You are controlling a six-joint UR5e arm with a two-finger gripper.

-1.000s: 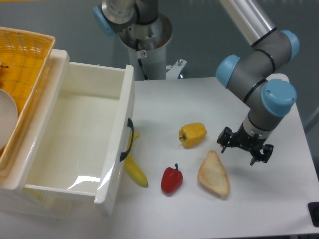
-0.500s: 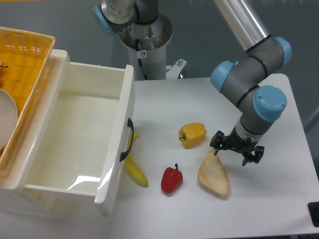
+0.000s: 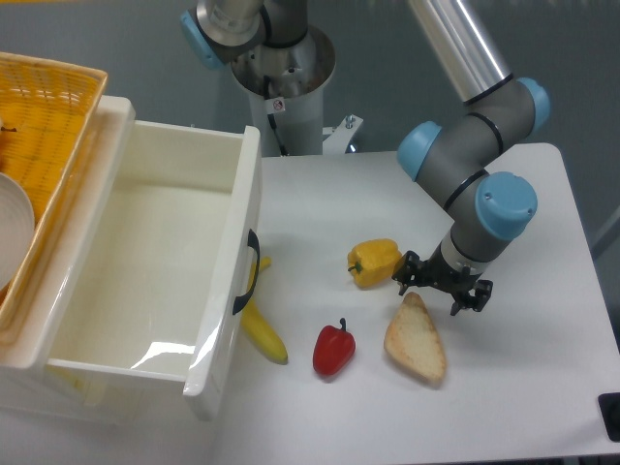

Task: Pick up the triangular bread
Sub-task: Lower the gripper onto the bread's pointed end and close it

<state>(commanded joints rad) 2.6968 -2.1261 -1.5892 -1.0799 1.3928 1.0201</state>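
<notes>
Triangular bread slice (image 3: 416,339), pale beige with tan crust, flat on white surface (image 3: 523,387), right of red pepper (image 3: 333,350) and below yellow bell pepper (image 3: 374,262). Black two-finger end effector (image 3: 441,290) just above narrow top corner of bread, fingers spread, nothing pinched. Yellow banana (image 3: 262,331) beside white plastic bin (image 3: 145,262).

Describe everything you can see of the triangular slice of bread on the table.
The flat, rounded-triangle bread slice has a pale beige face and a golden-tan crust edge, and looks like toast. It lies flat on the white table, its narrow tip pointing up toward the black two-finger gripper, which is open just above that tip; whether they touch cannot be told. The small red pepper sits apart to its left, and the yellow bell pepper lies beyond it.
</notes>
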